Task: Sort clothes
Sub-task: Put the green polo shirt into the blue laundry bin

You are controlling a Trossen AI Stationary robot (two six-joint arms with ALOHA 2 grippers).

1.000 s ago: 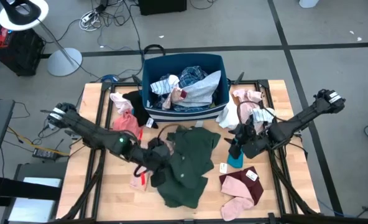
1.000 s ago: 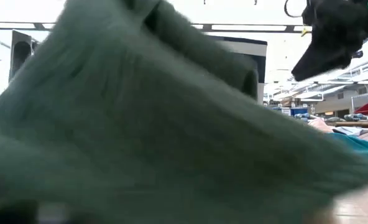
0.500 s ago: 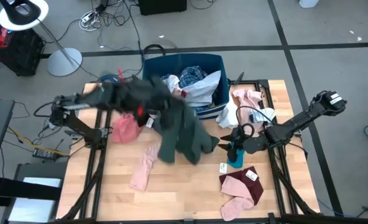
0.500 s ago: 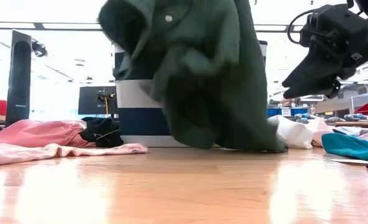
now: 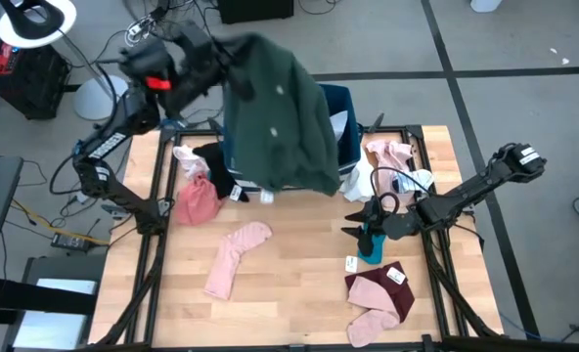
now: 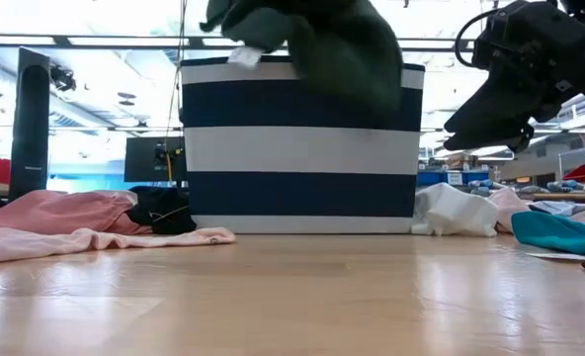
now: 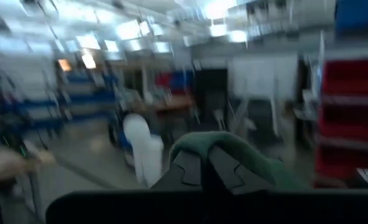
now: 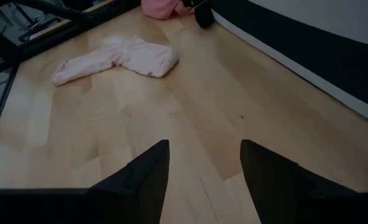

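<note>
Our left gripper (image 5: 233, 61), pinching the dark green top (image 5: 278, 112), has swung it up off the desk to hang over the striped bin (image 6: 300, 148) at the far edge, ready to drop, while our right gripper (image 8: 202, 163) waits spread near the right edge.

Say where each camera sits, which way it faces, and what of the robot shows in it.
High view: above, straight down; both arms, left gripper lifting the dark green top over the bin.
Low view: table height, level; bin, top and right gripper, also in the high view.
Left wrist: faces the room; fingers clamp the top.
Right wrist: faces the table; open fingers, pink sock.
</note>
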